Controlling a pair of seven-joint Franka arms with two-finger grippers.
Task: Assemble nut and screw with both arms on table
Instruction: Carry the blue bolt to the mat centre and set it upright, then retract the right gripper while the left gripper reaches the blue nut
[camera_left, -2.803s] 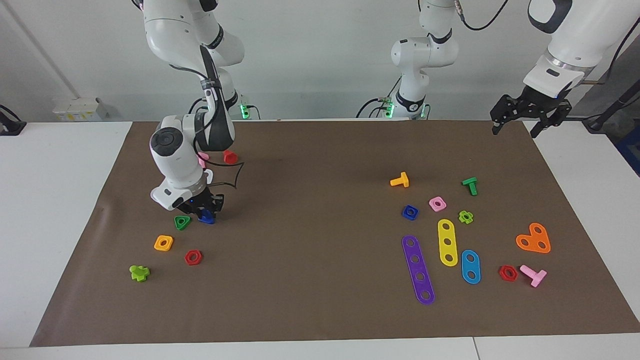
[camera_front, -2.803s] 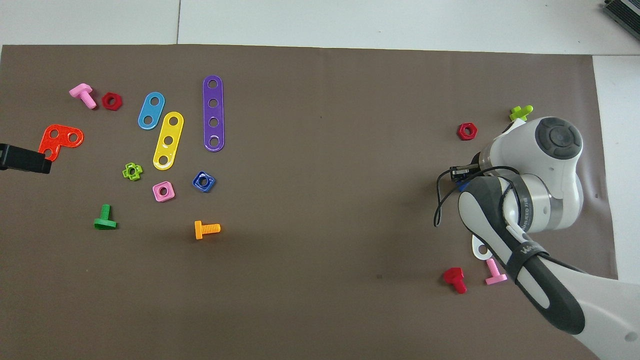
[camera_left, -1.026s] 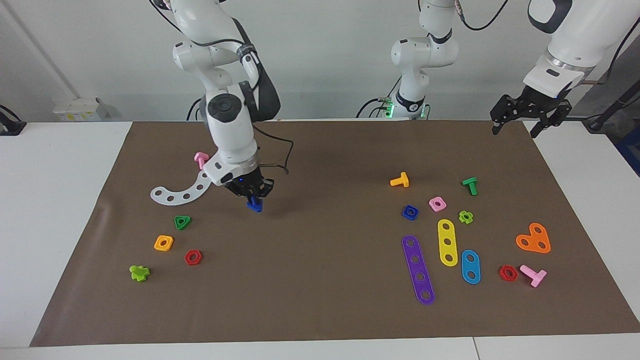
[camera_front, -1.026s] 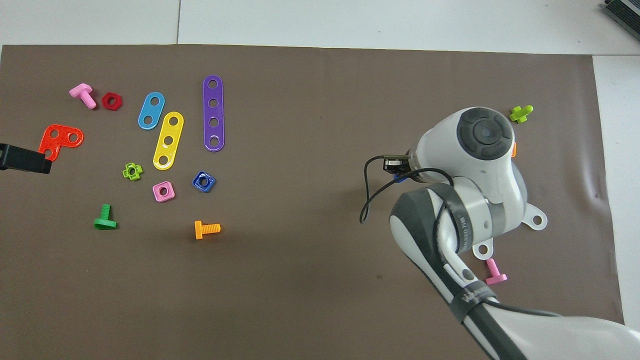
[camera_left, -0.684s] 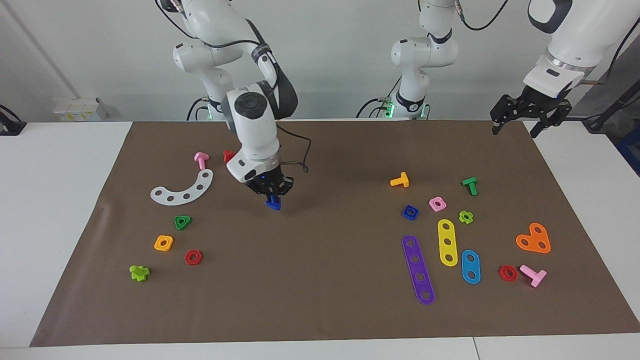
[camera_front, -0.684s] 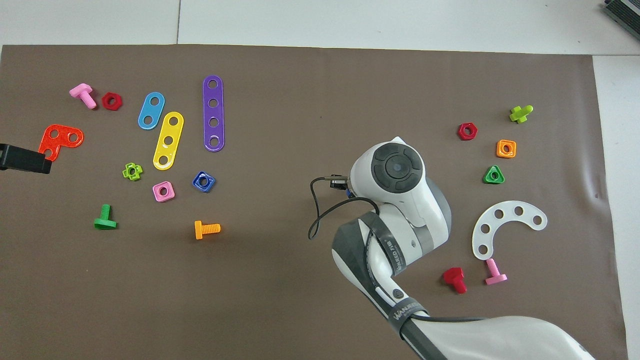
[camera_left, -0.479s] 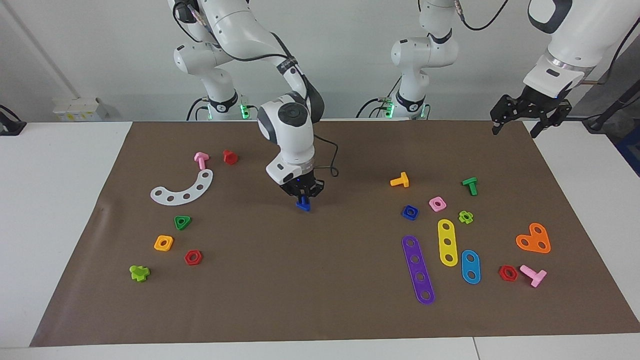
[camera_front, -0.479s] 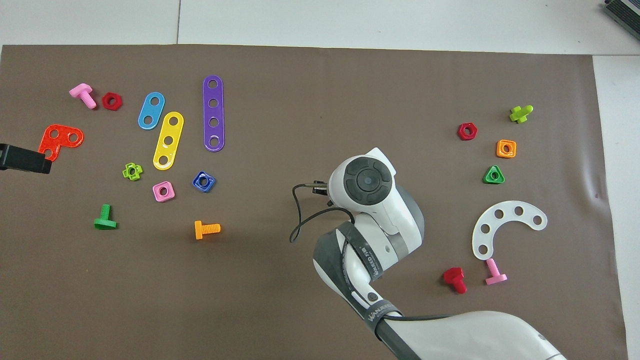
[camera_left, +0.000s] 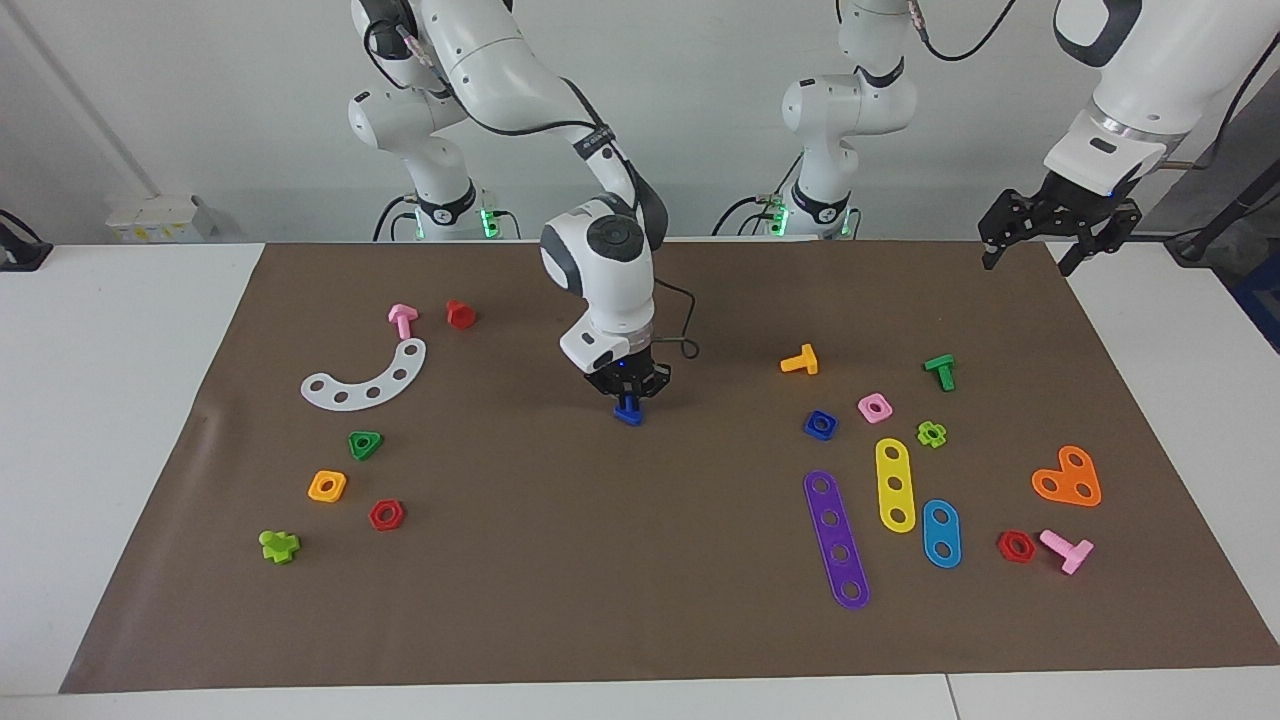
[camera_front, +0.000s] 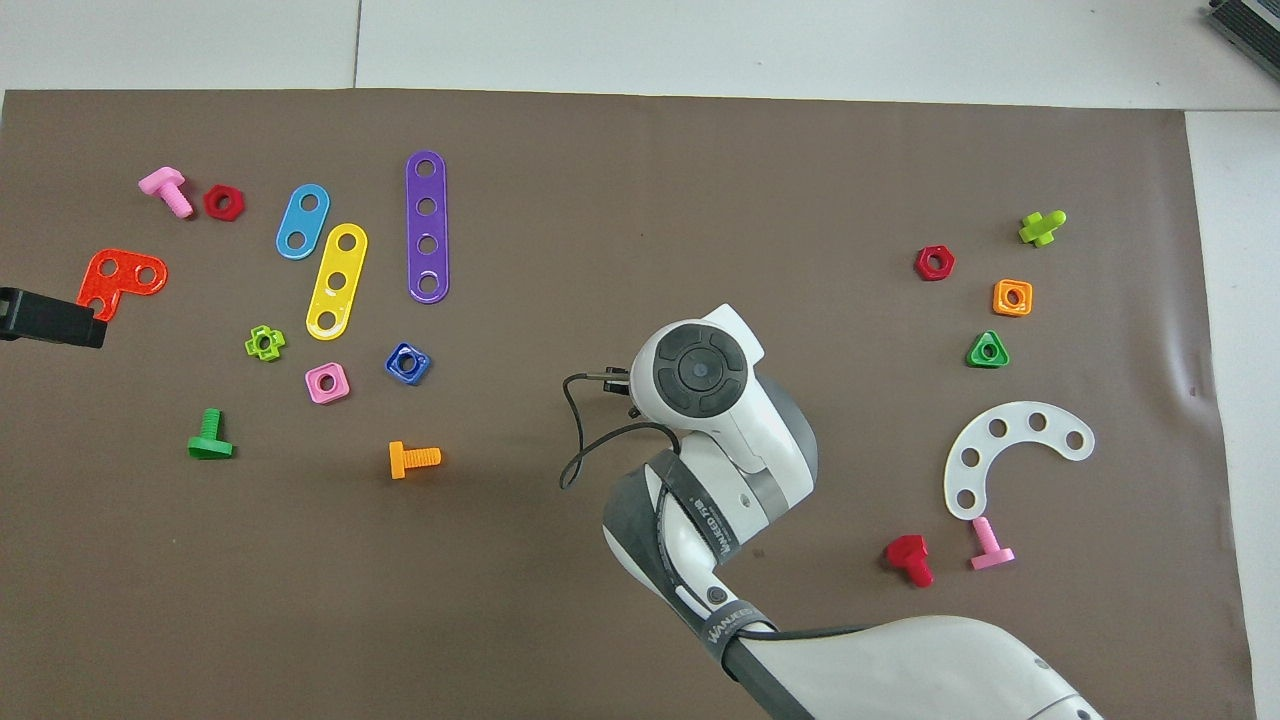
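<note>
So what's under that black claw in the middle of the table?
The right gripper holds the dark-blue screw hanging over bare brown mat. From overhead, the arm's white wrist covers both, so only the facing view shows them.

Dark-blue screw (camera_left: 628, 411), dark-blue nut (camera_left: 820, 425), brown mat (camera_left: 640, 560)

White jointed arms (camera_left: 600, 270), black cables
</note>
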